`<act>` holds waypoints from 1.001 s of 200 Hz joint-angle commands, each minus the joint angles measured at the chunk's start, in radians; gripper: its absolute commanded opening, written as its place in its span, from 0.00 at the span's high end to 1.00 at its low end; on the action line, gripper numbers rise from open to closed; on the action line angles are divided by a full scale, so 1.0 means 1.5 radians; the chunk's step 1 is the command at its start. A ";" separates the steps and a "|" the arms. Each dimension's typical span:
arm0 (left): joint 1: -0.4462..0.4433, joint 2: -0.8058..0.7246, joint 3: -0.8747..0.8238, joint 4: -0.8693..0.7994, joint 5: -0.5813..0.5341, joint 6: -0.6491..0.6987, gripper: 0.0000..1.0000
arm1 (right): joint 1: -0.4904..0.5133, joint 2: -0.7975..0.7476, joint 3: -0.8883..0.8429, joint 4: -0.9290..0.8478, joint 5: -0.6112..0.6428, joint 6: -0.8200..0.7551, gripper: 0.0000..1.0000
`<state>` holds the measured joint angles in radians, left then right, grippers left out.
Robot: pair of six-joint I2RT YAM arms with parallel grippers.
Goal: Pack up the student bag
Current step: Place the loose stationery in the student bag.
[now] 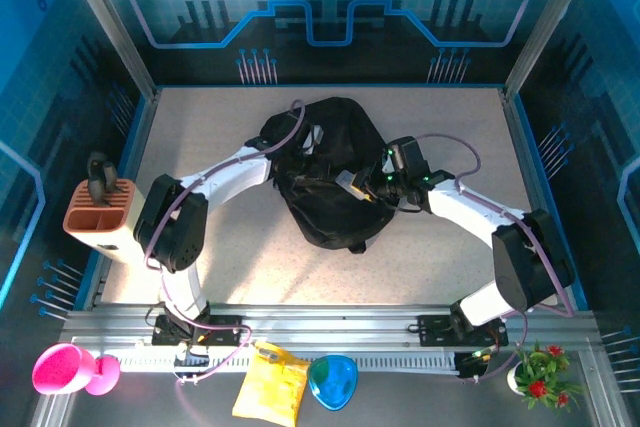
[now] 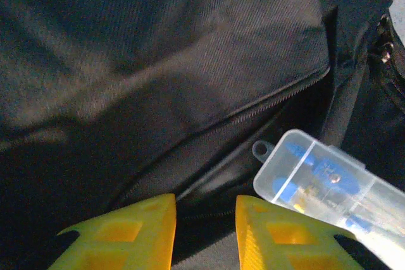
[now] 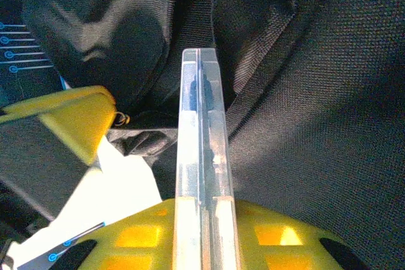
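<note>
While the student bag [image 1: 325, 212] lies on the desk [image 1: 200, 127] beneath it, the right end effector [image 1: 368, 187] carries a clear case [image 1: 347, 183]. Left wrist: the left end effector [image 2: 205, 213] stands apart, empty, zip opening [image 2: 272, 105] just ahead. Right wrist: case clamped edge-on, probably to slide inside.

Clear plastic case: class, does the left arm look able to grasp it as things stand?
Probably yes: the clear plastic case lies just beside the left gripper, fingers parted, nothing between, though the right gripper grips it.
</note>
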<state>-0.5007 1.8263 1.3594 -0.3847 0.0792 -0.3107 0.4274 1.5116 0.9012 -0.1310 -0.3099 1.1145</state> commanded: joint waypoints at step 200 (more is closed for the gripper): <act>0.006 -0.124 -0.040 -0.008 -0.077 -0.052 0.47 | -0.061 0.139 0.043 0.167 -0.096 -0.007 0.37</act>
<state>-0.5102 1.7309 1.3334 -0.4313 -0.0299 -0.3378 0.3767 1.8198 0.9989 0.2840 -0.4717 1.1641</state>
